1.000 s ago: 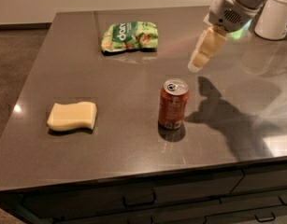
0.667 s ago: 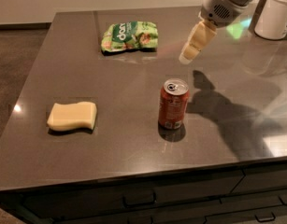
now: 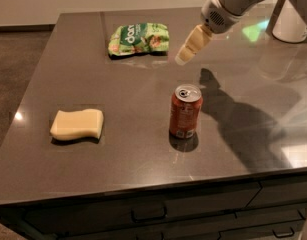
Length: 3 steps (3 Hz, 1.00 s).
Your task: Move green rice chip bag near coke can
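Seeing green rice chip bag (image 3: pixel 138 38) flat on far side of worktop (image 3: pixel 143 169), left of centre, well apart from coke can (image 3: pixel 185 112) standing upright nearer, right of centre. Claw (image 3: pixel 184 56) hovering above worktop just right of bag, angled down-left; open. Yellow sponge (image 3: pixel 76 124) near left.

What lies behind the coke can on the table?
Farther back and leftward, the green rice chip bag lies on the table. The gripper hangs above the table beside the bag. The coke can hides the tabletop patch directly behind it.
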Each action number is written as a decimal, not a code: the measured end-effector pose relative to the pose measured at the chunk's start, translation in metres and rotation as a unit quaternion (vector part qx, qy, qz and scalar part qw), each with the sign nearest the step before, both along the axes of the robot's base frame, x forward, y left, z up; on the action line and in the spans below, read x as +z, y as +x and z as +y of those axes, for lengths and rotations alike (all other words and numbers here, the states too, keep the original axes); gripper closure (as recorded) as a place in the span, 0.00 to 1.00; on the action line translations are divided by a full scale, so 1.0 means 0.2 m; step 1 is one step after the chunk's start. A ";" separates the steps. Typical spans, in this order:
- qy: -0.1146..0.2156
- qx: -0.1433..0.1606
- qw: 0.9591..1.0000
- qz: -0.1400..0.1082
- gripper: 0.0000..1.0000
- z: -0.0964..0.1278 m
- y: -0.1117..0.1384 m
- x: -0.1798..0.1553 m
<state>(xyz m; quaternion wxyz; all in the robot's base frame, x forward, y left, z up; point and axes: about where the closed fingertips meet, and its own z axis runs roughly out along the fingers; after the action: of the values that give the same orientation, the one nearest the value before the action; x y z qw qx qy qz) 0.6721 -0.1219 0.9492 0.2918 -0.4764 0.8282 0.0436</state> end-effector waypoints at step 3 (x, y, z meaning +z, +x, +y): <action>0.077 -0.098 0.992 -0.033 0.00 0.19 0.20 -0.14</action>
<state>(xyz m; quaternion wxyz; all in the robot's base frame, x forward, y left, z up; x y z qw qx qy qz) 0.7124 -0.0845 0.9203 0.3577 -0.3701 0.8551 0.0621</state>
